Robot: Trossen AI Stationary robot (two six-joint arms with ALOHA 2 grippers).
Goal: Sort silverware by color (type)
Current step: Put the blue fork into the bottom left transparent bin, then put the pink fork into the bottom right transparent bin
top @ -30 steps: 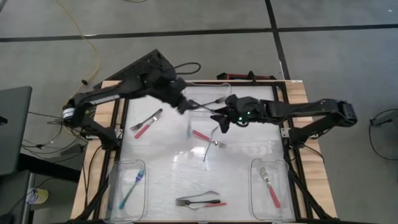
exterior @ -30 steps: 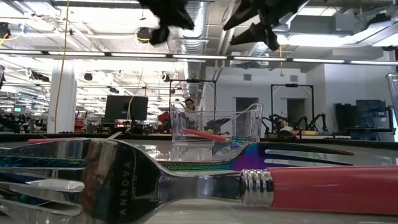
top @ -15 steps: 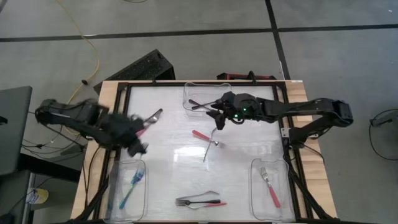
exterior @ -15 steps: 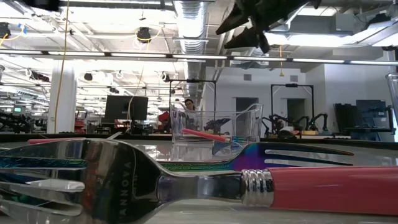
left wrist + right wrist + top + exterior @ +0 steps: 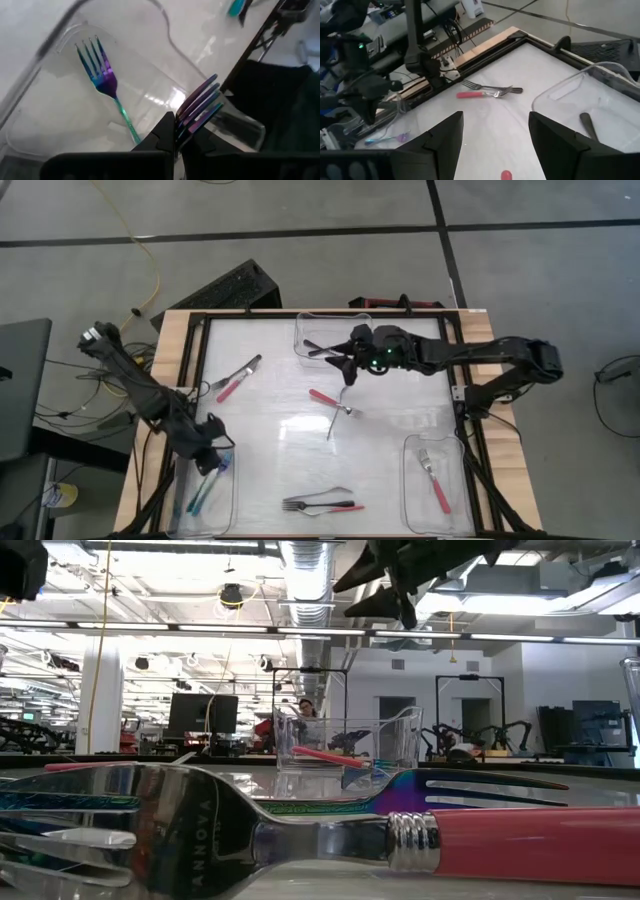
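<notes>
Left gripper (image 5: 205, 457) sits at lower left of the high view, over the left bin (image 5: 186, 502), fingers clamped on a blue fork (image 5: 197, 107); in the left wrist view its iridescent tines stick out past the closed fingertips. A second blue fork (image 5: 105, 85) lies flat in that bin, seen at (image 5: 200, 494) from above.

Right gripper (image 5: 345, 365) hovers upper centre, by the near edge of the top bin (image 5: 300, 330), fingers spread apart and empty, wide gap in the right wrist view. A dark utensil (image 5: 325, 347) lies in the top bin.

Table (image 5: 270, 430): pink fork (image 5: 235, 378) upper left, pink utensil (image 5: 323, 396) and a silver fork (image 5: 340, 416) at centre just below the right gripper, a small pile of forks (image 5: 322, 503) at bottom centre. Right bin (image 5: 412, 500) at lower right holds a pink fork (image 5: 433, 478). Low view is filled by a close pink-handled fork (image 5: 300, 835).
</notes>
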